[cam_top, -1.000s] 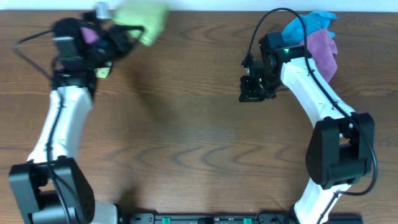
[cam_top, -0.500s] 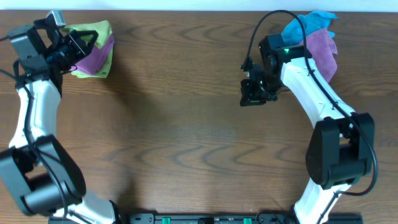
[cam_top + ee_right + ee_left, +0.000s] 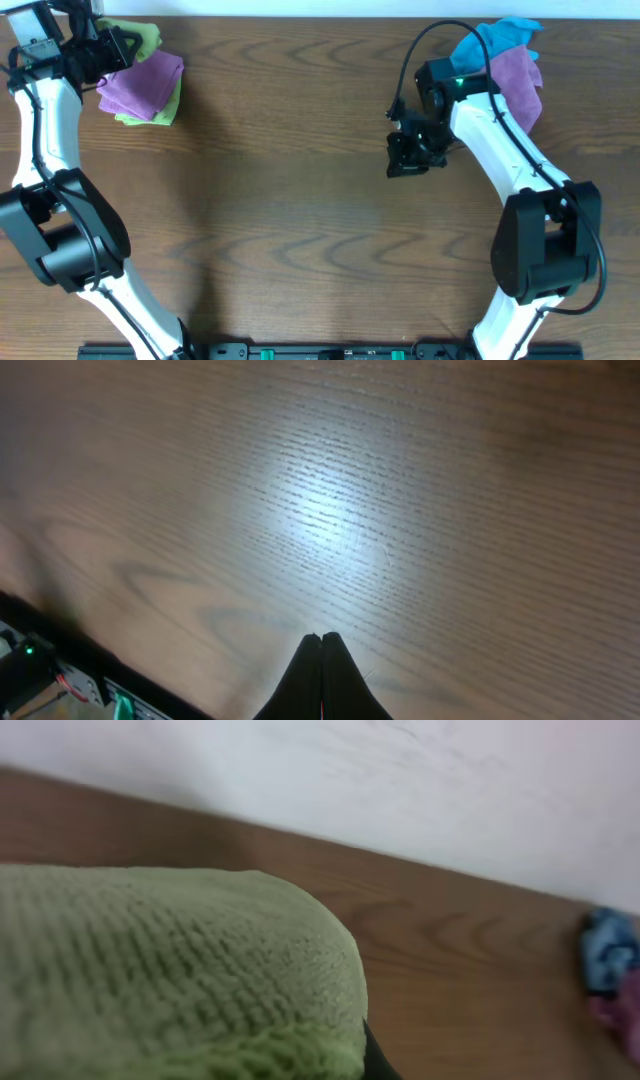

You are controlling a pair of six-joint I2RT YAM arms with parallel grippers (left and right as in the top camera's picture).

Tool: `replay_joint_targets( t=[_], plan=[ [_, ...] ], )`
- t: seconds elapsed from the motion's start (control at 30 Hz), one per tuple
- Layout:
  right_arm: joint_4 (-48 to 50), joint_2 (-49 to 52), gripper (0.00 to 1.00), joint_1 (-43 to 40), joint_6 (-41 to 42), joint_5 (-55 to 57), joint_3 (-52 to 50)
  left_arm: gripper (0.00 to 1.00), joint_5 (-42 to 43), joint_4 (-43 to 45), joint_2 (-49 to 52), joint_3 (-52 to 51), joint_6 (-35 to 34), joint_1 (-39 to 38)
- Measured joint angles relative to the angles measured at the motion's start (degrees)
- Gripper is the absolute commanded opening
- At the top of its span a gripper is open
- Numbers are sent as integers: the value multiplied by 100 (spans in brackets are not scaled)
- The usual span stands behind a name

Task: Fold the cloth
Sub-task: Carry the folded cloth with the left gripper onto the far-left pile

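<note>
The lime-green cloth (image 3: 141,37) is bunched at the table's far-left corner, and my left gripper (image 3: 113,48) is shut on it. In the left wrist view the cloth (image 3: 170,970) fills the lower left and hides the jaws, with only one dark fingertip (image 3: 378,1066) peeking out beside it. A purple cloth (image 3: 143,84) lies just in front, with a lime-green edge (image 3: 171,108) showing under it; whether that edge is the same cloth I cannot tell. My right gripper (image 3: 405,160) hangs shut and empty over bare wood, fingertips (image 3: 322,636) pressed together.
A bright blue cloth (image 3: 495,38) and another purple cloth (image 3: 520,82) are heaped at the far right by the right arm; the blue cloth (image 3: 610,952) also shows in the left wrist view. A white wall (image 3: 420,790) borders the far table edge.
The left arm has swung left and back to the far-left corner, carrying the green cloth. The purple cloth now lies uncovered in front of it. The right arm has barely moved.
</note>
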Motion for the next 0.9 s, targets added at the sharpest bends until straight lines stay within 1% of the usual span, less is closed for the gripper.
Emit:
replay_joint_targets(
  t=[0.23,0.47,0.73,0.9],
  plan=[
    [-42,0,2,212,-2,-2,0,6,203,529,339,31,302,2],
    [-42,0,1,337,0,-2,0,6,385,656,804,31,337,2],
    [-35,0,2,378,0,-2,-2,6,459,184,1276,31,313,13],
    [-17,0,2,378,-2,-2,0,6,439,24,1300,31,214,149]
  ],
)
